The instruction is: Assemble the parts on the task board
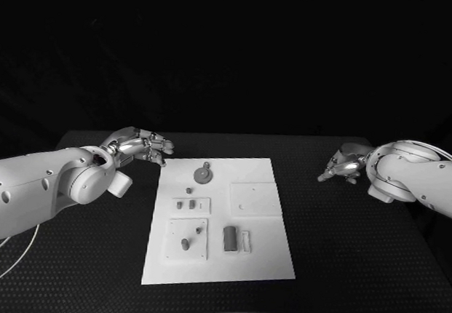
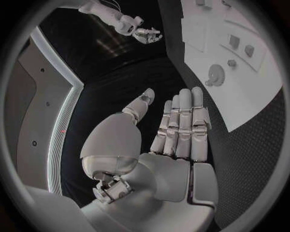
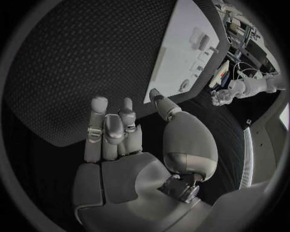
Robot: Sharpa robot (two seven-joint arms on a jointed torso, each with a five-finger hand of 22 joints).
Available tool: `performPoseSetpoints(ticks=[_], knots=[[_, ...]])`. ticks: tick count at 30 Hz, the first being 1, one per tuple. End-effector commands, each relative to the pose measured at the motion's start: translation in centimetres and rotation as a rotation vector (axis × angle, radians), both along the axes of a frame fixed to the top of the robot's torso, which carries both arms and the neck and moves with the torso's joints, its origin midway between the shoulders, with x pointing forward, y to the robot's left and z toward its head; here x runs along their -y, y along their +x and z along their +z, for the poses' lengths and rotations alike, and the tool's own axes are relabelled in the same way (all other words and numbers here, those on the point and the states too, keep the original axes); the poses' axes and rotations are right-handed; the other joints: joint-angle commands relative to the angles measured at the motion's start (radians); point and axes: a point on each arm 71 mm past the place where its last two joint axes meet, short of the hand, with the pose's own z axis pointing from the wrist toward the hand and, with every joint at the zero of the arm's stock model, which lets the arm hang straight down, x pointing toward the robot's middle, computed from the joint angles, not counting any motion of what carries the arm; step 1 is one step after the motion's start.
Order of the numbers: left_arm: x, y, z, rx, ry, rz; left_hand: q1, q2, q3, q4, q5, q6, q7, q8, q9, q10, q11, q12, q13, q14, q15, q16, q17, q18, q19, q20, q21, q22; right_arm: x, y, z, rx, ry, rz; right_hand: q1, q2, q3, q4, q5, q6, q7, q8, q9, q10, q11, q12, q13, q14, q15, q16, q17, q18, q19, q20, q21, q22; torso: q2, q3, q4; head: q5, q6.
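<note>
the white task board (image 1: pixel 265 265) lies mid-frame on the black table (image 1: pixel 366 248), its small grey parts (image 1: pixel 229 237) resting on it. the left robot hand (image 1: pixel 140 148) hovers at the board's upper-left corner, fingers straight, holding nothing. the right robot hand (image 1: pixel 343 168) hangs well right of it, empty, fingers loosely spread.

- The white task board (image 1: pixel 265 258) lay flat in the middle of the black table.
- Small grey parts (image 1: pixel 229 237) lay on the board, and a round one (image 1: pixel 203 174) was near its far end.
</note>
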Motion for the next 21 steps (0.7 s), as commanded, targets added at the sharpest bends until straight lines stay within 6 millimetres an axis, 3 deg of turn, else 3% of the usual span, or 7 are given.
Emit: performPoseSetpoints(ticks=[1,4,12,13,14,21], knots=[[0.4,0.0,0.1,0.004,-0.011,-0.021,-0.007,-0.002,-0.006,-0.002,-0.002,-0.007,-0.001,-0.006,-0.001,-0.006,-0.001,-0.001,-0.001,-0.002,0.005,-0.003,0.001,0.017,-0.005,0.005,-0.003,-0.001,1.6,0.1,0.0,-0.007,-0.085,0.035,0.004,-0.013,-0.001,-0.010,-0.002,-0.066,0.047,-0.016,-0.008,-0.024,0.012,-0.008,0.003,-0.013,0.017,-0.007,0.000,0.009,-0.018,0.005,-0.007,0.018,0.000,0.0008,-0.0035,-0.023,0.006],[0.5,0.0,0.0,0.004,-0.011,-0.022,-0.007,-0.003,-0.006,-0.002,-0.002,-0.007,-0.001,-0.006,-0.001,-0.007,-0.001,-0.001,-0.001,-0.002,0.005,-0.003,0.001,0.017,-0.006,0.005,-0.003,-0.001,2.5,0.0,0.1,-0.010,-0.088,0.027,0.004,-0.021,-0.003,-0.013,-0.001,-0.093,0.057,-0.031,-0.016,-0.039,0.022,-0.008,0.005,-0.024,0.026,-0.008,0.002,0.008,-0.028,0.011,-0.010,0.019,-0.001,0.0018,-0.0034,-0.038,0.008],[0.5,-0.1,-0.3,-0.001,-0.011,-0.023,-0.008,-0.004,-0.007,-0.002,-0.002,-0.008,0.000,-0.007,-0.002,-0.007,-0.001,-0.001,-0.001,-0.002,0.006,-0.004,0.001,0.017,-0.006,0.005,-0.003,-0.002,2.6,-0.2,-0.1,-0.037,-0.134,0.069,-0.001,-0.040,-0.005,-0.011,-0.001,-0.183,0.091,-0.066,-0.044,-0.114,0.056,-0.012,0.011,-0.092,0.061,-0.020,0.004,0.002,-0.089,0.036,-0.034,0.020,-0.002,0.0022,-0.0032,-0.101,0.020],[0.5,-0.1,-0.4,-0.003,-0.011,-0.023,-0.008,-0.004,-0.007,-0.002,-0.002,-0.008,0.000,-0.007,-0.002,-0.007,-0.001,-0.001,-0.001,-0.002,0.006,-0.004,0.001,0.017,-0.006,0.005,-0.003,-0.002,2.7,-0.2,-0.1,-0.044,-0.145,0.073,-0.001,-0.041,-0.007,-0.013,-0.001,-0.194,0.095,-0.067,-0.047,-0.125,0.058,-0.015,0.010,-0.103,0.063,-0.024,0.003,0.001,-0.099,0.040,-0.039,0.019,-0.002,0.0016,-0.0026,-0.118,0.023],[0.5,-0.1,-0.4,-0.003,-0.011,-0.024,-0.008,-0.004,-0.007,-0.002,-0.002,-0.008,0.000,-0.007,-0.002,-0.007,-0.001,-0.001,-0.001,-0.002,0.006,-0.004,0.001,0.017,-0.006,0.005,-0.003,-0.002,2.7,-0.2,-0.2,-0.048,-0.150,0.074,-0.001,-0.042,-0.009,-0.015,-0.001,-0.201,0.095,-0.067,-0.049,-0.131,0.060,-0.016,0.009,-0.109,0.065,-0.027,0.003,0.000,-0.106,0.042,-0.042,0.019,-0.003,0.0021,-0.0032,-0.124,0.024],[0.5,-0.3,-0.8,-0.011,-0.012,-0.025,-0.009,-0.005,-0.008,-0.002,-0.002,-0.009,0.000,-0.007,-0.002,-0.008,0.000,-0.002,-0.001,-0.003,0.006,-0.004,0.002,0.017,-0.006,0.005,-0.003,-0.002,2.7,-0.1,-0.2,-0.045,-0.176,0.084,-0.005,-0.047,-0.028,-0.032,-0.001,-0.311,0.113,-0.070,-0.076,-0.205,0.079,-0.035,0.000,-0.182,0.082,-0.049,-0.003,-0.009,-0.171,0.065,-0.074,0.017,-0.004,0.0017,-0.0022,-0.199,0.037]])
